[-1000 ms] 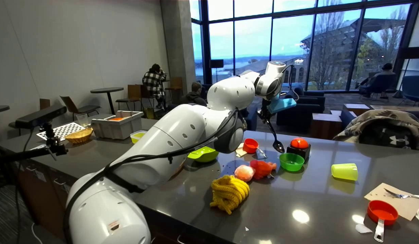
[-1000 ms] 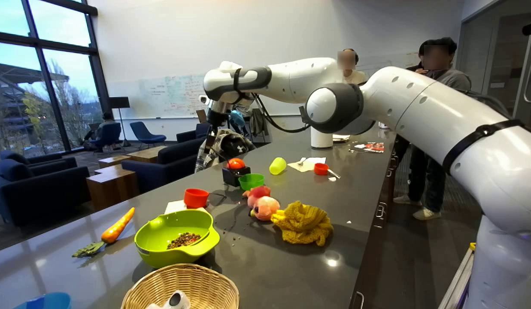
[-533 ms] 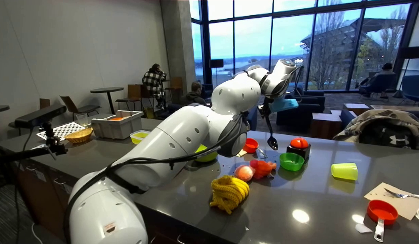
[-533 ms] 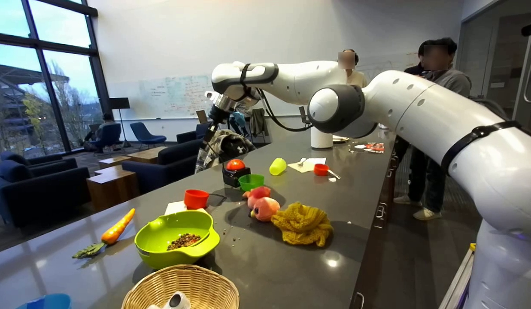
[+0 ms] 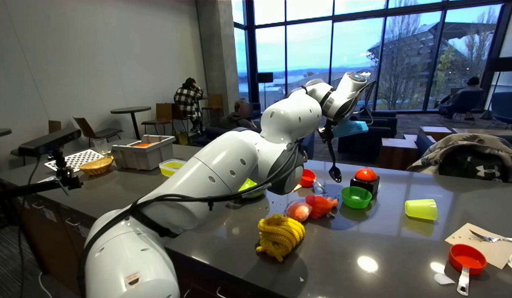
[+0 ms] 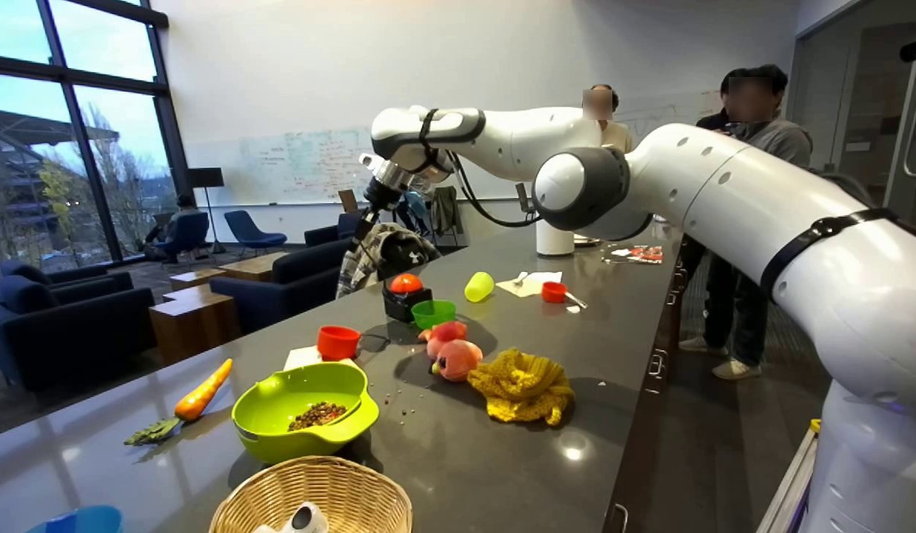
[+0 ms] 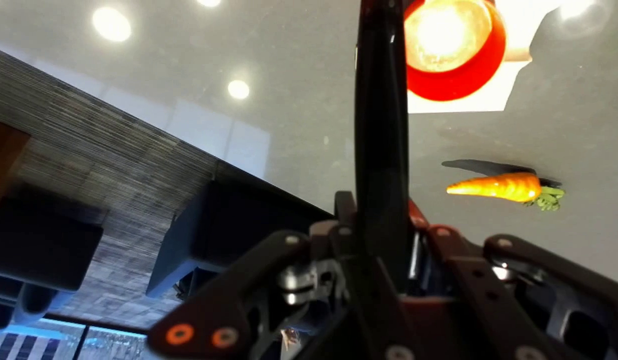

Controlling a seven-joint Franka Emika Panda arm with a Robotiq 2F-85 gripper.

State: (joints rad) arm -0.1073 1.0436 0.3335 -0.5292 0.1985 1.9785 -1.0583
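Jaws grip black utensil (image 7: 382, 125); red cup (image 7: 461, 82) on white paper (image 7: 518, 22); carrot (image 7: 506, 187) nearby.

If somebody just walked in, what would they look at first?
Probably the big white robot arm stretched over the shiny counter, its end effector gripping a black spoon. Next might be the bright red dome on its black box, right by the small green bowl. The yellow knitted bundle beside the pinkish plush toy stands out too.
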